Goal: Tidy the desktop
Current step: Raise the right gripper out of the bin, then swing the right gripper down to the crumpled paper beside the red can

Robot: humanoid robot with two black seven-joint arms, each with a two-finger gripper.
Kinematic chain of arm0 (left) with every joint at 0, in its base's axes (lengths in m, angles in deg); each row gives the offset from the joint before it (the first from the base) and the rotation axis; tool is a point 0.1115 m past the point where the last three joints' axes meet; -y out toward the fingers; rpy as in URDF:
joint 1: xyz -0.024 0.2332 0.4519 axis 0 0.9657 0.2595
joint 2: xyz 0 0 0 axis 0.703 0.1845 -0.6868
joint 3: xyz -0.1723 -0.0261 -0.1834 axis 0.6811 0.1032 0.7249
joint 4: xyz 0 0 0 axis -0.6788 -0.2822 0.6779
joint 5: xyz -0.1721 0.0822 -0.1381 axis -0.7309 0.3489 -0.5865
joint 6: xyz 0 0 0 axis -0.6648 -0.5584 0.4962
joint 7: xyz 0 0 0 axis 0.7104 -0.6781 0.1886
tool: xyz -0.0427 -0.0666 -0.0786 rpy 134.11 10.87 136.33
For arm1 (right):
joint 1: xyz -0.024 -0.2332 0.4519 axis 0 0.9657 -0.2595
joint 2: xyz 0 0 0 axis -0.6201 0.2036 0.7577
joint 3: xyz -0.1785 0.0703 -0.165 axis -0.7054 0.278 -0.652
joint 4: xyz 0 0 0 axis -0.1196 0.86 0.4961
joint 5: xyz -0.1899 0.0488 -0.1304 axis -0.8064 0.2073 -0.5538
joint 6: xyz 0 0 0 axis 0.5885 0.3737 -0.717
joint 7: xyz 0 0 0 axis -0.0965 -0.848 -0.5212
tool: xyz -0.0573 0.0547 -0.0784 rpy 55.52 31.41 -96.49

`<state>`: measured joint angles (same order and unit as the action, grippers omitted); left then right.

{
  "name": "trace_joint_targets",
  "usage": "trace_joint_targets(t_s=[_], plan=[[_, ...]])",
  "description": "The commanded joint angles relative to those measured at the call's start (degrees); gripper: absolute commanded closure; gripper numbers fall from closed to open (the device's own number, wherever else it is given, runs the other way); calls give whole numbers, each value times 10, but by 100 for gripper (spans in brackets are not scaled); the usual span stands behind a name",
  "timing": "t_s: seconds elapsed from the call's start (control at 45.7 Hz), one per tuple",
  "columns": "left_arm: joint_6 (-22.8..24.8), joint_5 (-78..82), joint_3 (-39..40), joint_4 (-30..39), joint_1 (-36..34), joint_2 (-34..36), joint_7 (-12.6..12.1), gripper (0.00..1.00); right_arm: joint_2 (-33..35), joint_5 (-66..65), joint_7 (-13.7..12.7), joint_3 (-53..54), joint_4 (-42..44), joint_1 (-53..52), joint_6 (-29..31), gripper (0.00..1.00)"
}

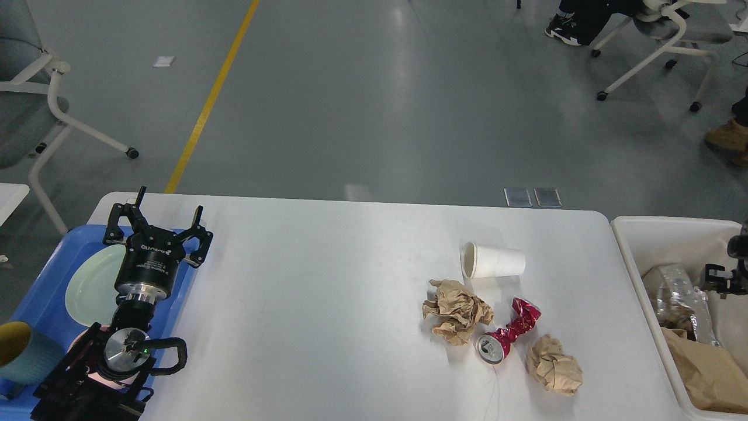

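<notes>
Head view: the desktop [327, 304] fills the lower frame and carries one white paper cup [494, 261] on its side, two crumpled brown paper balls [457, 311] and one crushed red can [507, 331], clustered right of centre. The wide middle is bare. Left gripper [156, 227]: fingers spread, empty, over the blue tray [41, 298]. Right gripper [721, 275], at the frame edge over the off-white bin [643, 257]: finger state indeterminate. Grey floor beyond.

Glossy grey floor [374, 105], yellow line [210, 96], wheeled white chairs [660, 41].
</notes>
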<state>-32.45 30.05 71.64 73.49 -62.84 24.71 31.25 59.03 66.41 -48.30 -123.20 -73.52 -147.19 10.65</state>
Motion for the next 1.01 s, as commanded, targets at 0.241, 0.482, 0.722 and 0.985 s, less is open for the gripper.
trace_joint_targets(t_s=[0.241, 0.482, 0.722, 0.985], plan=[[0, 0, 0, 0, 0, 0, 0, 4, -105, 16, 9, -28, -230, -366, 208, 0], [0, 0, 0, -1, 0, 1, 1, 4, -190, 42, 221, -127, -329, -524, 238, 0], [0, 0, 0, -1, 0, 1, 0, 4, -198, 40, 244, -89, -355, -557, 291, 0], [0, 0, 0, 0, 0, 1, 0, 4, -191, 41, 243, -87, -354, -556, 283, 0]])
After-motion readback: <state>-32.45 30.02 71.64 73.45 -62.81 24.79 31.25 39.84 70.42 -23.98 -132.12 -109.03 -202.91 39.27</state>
